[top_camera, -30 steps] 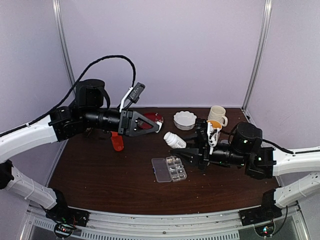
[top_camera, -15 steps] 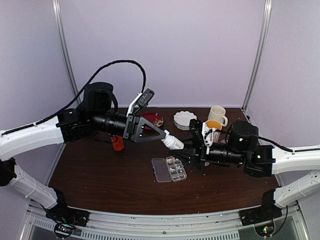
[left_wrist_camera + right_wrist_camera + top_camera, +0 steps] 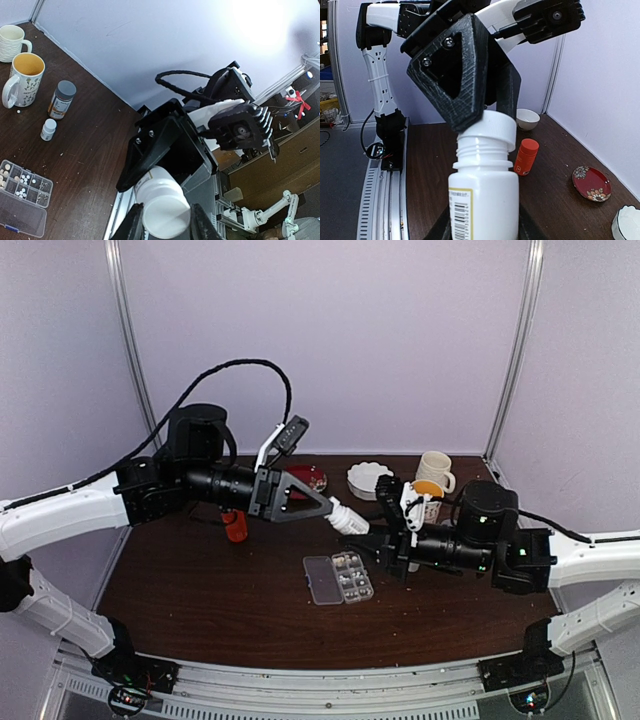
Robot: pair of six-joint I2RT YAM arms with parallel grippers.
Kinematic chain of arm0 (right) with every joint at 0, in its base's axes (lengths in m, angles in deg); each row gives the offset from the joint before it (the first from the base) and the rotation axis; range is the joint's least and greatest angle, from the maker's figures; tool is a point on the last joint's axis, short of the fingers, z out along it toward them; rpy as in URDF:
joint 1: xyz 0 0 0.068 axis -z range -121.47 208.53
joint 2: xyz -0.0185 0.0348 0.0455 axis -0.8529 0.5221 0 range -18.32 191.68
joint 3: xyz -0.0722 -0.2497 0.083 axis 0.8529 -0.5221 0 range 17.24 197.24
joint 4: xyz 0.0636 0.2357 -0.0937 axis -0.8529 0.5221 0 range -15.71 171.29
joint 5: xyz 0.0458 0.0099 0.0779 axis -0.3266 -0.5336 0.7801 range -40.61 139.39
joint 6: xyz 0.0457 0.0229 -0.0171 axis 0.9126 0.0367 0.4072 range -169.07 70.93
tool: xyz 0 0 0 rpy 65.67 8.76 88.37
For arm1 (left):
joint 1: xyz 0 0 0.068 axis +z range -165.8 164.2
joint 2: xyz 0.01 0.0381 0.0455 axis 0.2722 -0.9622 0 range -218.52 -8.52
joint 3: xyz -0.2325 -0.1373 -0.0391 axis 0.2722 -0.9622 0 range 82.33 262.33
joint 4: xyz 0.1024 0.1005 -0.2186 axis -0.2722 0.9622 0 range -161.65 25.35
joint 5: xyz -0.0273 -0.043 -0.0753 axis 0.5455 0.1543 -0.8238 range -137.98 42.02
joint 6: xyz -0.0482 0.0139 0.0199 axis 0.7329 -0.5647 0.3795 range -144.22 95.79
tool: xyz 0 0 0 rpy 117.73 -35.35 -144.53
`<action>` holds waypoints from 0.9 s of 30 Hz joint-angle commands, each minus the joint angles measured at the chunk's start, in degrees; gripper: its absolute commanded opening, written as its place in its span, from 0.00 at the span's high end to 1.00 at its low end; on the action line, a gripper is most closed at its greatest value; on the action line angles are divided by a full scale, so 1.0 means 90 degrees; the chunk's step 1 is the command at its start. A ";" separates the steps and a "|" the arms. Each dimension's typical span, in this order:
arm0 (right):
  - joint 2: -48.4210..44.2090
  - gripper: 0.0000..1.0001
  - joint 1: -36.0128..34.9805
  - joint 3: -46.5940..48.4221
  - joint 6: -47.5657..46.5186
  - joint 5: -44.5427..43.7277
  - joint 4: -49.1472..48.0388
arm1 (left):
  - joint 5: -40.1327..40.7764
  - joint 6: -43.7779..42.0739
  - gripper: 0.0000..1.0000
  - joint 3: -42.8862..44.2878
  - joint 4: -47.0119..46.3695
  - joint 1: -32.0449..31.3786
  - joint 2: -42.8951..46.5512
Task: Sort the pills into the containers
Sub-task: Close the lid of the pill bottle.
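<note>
Bottle: white bottle (image 3: 350, 520) held clear of the table at centre, lying nearly level between both grippers.
Right side: right gripper (image 3: 376, 534) reaches in from 3 o'clock and is clamped on the bottle's body, probably serving as the vice.
Left side: left gripper (image 3: 165, 227) reaches in from 9 o'clock. Its fingers press on 2 sides of the cap (image 3: 488, 127), gripping it as far as the wrist views show.
Reason: 1 arm steadies while the other is set to twist. My reading is that the cap is going back on to close the bottle.
Box: clear box (image 3: 320, 580) sits on the table at 6 o'clock of the bottle with its lid folded open. That puts it near the work.
Pills: white pills (image 3: 22, 178) lie in several cells of the box. Any inside the bottle cannot be seen.
Change over 1 second: the left gripper was back by the red plate (image 3: 591, 184) at 10 o'clock, apart from the bottle, and has swung in with the cap. The right gripper has edged slightly toward 9 o'clock with the bottle. The box has not moved.
</note>
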 commanded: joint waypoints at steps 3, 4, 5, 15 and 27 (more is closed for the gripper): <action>-0.0144 1.00 0.0006 -0.0040 0.0076 -0.0993 -0.0435 | -0.0216 0.0312 0.93 -0.0114 -0.0661 -0.0202 -0.0081; -0.0117 1.00 -0.0006 -0.0001 0.0069 -0.1058 -0.0390 | -0.0197 0.0393 0.93 -0.0149 -0.0696 -0.0202 -0.0095; -0.0081 1.00 -0.0020 0.0053 0.0048 -0.1130 -0.0328 | -0.0185 0.0451 0.93 -0.0161 -0.0797 -0.0213 -0.0106; 0.0301 1.00 -0.0466 0.0564 -0.0934 -0.2200 0.0282 | 0.0479 0.1152 0.97 -0.0183 -0.0598 -0.0232 -0.0249; 0.0733 1.00 -0.0863 0.0948 -0.1914 -0.3865 -0.0044 | 0.1089 0.2089 0.97 -0.0593 -0.1300 -0.0393 -0.0313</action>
